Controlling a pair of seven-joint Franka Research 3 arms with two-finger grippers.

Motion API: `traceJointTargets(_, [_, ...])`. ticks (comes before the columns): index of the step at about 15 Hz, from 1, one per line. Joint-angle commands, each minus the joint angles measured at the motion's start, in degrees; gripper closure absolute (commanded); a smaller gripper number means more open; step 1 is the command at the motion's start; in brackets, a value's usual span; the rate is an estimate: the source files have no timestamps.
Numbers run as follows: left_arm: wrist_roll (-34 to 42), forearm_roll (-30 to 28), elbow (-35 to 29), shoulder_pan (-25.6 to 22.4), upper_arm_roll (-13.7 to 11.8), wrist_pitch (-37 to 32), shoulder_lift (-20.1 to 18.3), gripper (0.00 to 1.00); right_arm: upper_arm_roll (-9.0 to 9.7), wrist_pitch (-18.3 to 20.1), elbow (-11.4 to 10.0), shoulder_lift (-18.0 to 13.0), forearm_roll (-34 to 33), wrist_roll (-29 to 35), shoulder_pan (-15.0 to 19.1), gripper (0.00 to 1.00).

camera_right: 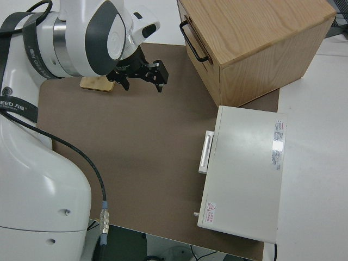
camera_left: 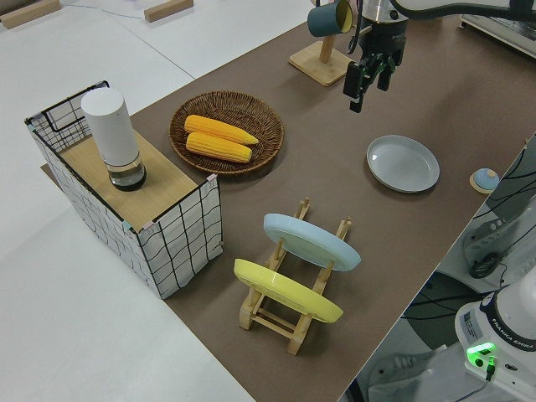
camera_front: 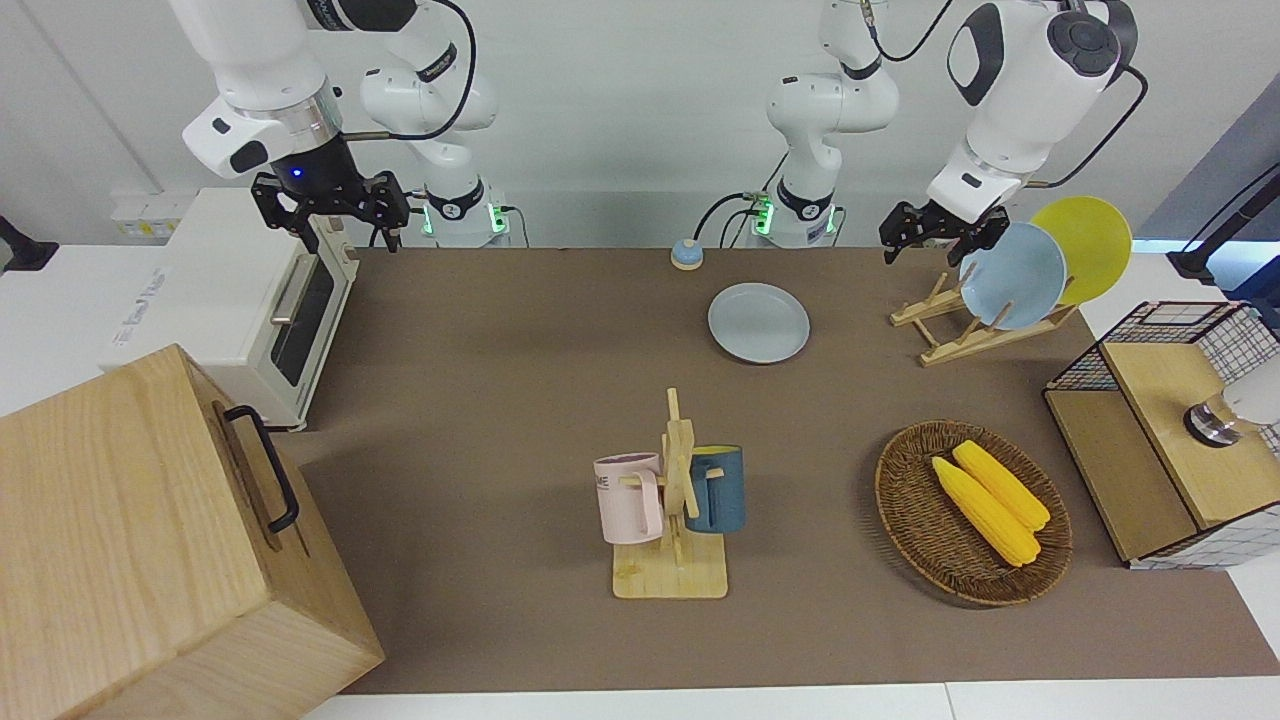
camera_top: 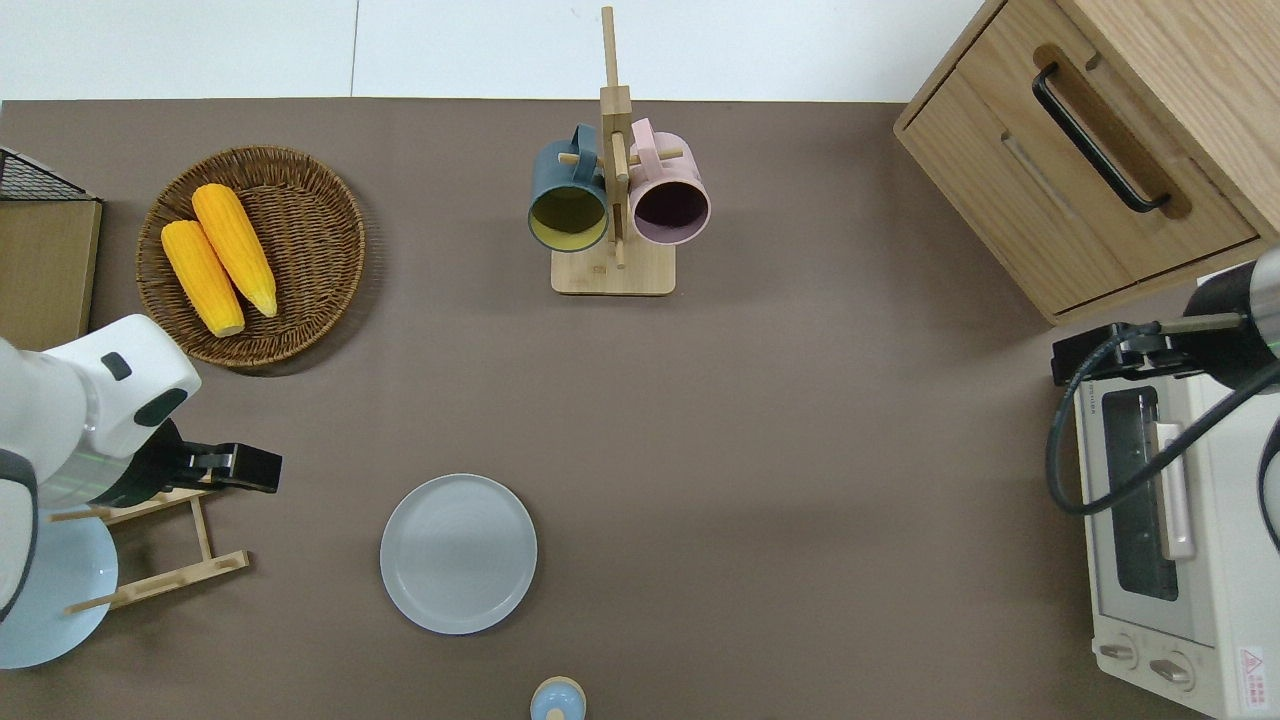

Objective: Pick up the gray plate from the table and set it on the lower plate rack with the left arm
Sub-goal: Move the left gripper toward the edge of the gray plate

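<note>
The gray plate (camera_front: 758,322) (camera_top: 458,553) (camera_left: 403,163) lies flat on the brown mat, close to the robots. The wooden plate rack (camera_front: 960,335) (camera_top: 205,535) (camera_left: 268,314) stands beside it toward the left arm's end. The rack holds a light blue plate (camera_front: 1012,276) (camera_left: 311,241) and a yellow plate (camera_front: 1085,245) (camera_left: 287,291) in its upper slots; its low end is bare. My left gripper (camera_front: 930,245) (camera_top: 262,470) (camera_left: 368,88) hangs open and empty over that low end. The right arm is parked, its gripper (camera_front: 340,215) (camera_right: 144,73) open.
A mug stand (camera_front: 675,500) with a pink and a dark blue mug stands mid-table. A wicker basket (camera_front: 905,500) holds two corn cobs. A wire-sided shelf (camera_front: 1160,440), a toaster oven (camera_front: 260,300), a wooden cabinet (camera_front: 150,540) and a small blue bell (camera_front: 686,254) ring the mat.
</note>
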State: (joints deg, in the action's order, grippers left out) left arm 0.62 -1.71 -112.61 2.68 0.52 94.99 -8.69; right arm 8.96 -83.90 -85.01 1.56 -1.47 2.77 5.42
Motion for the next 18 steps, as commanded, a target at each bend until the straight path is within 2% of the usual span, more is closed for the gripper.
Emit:
traceJointTargets(1, [-1.0,-3.7,-9.4,0.7,-0.3,6.1,-5.7,0.0,-0.34,0.1,0.4,0.0,0.2,0.2,-0.4,0.017])
traceJointTargets(7, [-1.0,-5.4,-25.6,1.4,-0.2,18.1,-13.3,0.0,-0.34,0.1,0.4,0.0,0.2,0.2,-0.4,0.017])
traceJointTargets(13, [-1.2,-6.1,-33.5,3.7,0.1,28.0,-13.4,0.0,-0.34,0.1,0.4,0.0,0.2,0.2,-0.4,0.017])
traceJointTargets(18, [-2.4,-6.1,-35.9,4.7,2.1,33.1,-10.8,0.0,-0.34,0.1,0.4,0.0,0.2,0.2,-0.4,0.017])
